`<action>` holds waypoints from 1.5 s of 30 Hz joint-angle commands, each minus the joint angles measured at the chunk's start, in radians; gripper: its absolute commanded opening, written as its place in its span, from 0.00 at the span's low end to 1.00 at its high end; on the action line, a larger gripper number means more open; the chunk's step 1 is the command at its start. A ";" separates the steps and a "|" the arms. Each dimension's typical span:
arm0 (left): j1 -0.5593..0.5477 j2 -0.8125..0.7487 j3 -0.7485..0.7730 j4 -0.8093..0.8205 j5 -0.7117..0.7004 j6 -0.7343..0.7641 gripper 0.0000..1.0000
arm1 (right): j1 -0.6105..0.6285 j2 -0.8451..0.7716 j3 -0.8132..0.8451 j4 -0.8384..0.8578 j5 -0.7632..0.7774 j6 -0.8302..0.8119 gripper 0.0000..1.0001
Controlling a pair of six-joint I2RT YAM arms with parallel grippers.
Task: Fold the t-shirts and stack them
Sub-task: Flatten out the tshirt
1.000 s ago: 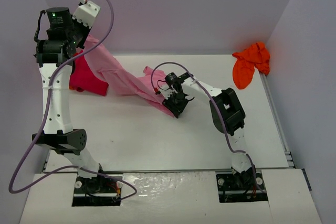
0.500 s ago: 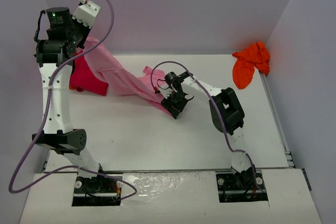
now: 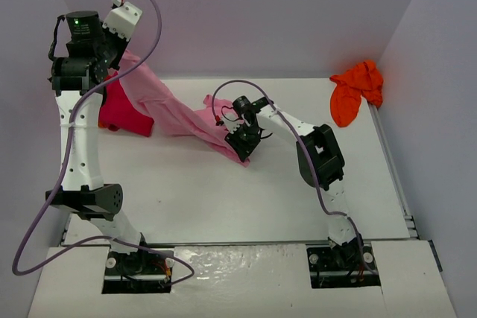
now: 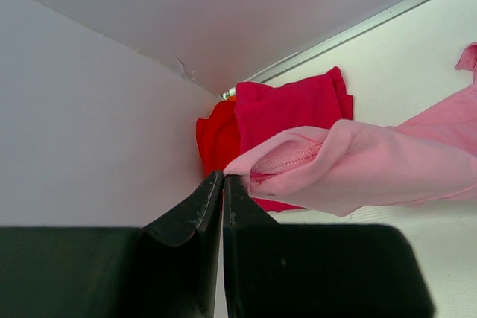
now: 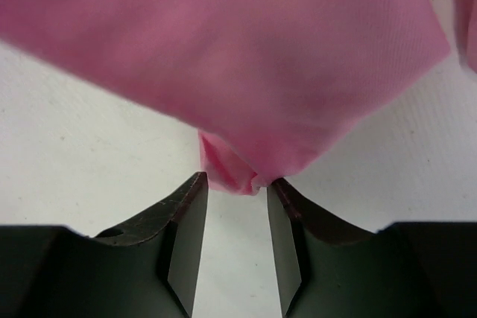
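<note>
Jaws of my left gripper (image 4: pixel 223 178) are pressed flat together, with the stitched hem of the light pink t-shirt (image 4: pixel 373 165) caught at their very tips. That arm is raised high, so the cloth hangs off the gripper and runs down and away from it. Just beyond the tips, behind the pink hem, lies the magenta t-shirt (image 4: pixel 291 106). It overlaps the red t-shirt (image 4: pixel 215 135), which pokes out on the side nearest the wall (image 4: pixel 74 109). Both rest on the table (image 3: pixel 223 191).

The pink shirt's other end reaches my right gripper (image 5: pixel 235 182), which is low over the table. Its jaws stand partway apart, with a small bunched fold of that shirt between the tips. The fold touches one finger, but I cannot tell whether it is actually pinched. The rest of the cloth spreads just ahead of this gripper. The orange t-shirt (image 3: pixel 356 91) lies crumpled well away from it, at the table's far corner.
</note>
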 commanded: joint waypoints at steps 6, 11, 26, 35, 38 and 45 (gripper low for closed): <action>0.009 -0.069 -0.011 0.102 -0.037 0.026 0.00 | -0.002 0.078 0.019 0.000 0.018 0.049 0.31; 0.009 -0.068 -0.016 0.107 -0.035 0.023 0.00 | 0.001 0.095 0.010 0.020 0.087 0.068 0.29; 0.010 -0.075 0.002 0.124 -0.068 0.027 0.00 | -0.028 0.020 -0.029 0.043 0.306 0.049 0.00; 0.020 -0.070 0.117 0.108 -0.097 0.025 0.00 | -0.223 -0.218 -0.002 0.134 0.792 -0.044 0.00; 0.020 -0.073 0.166 0.093 -0.092 0.014 0.00 | -0.269 -0.318 0.052 0.183 0.891 -0.084 0.00; 0.020 -0.136 0.218 0.008 -0.021 -0.041 0.00 | -0.278 -0.556 0.005 0.372 0.996 -0.186 0.00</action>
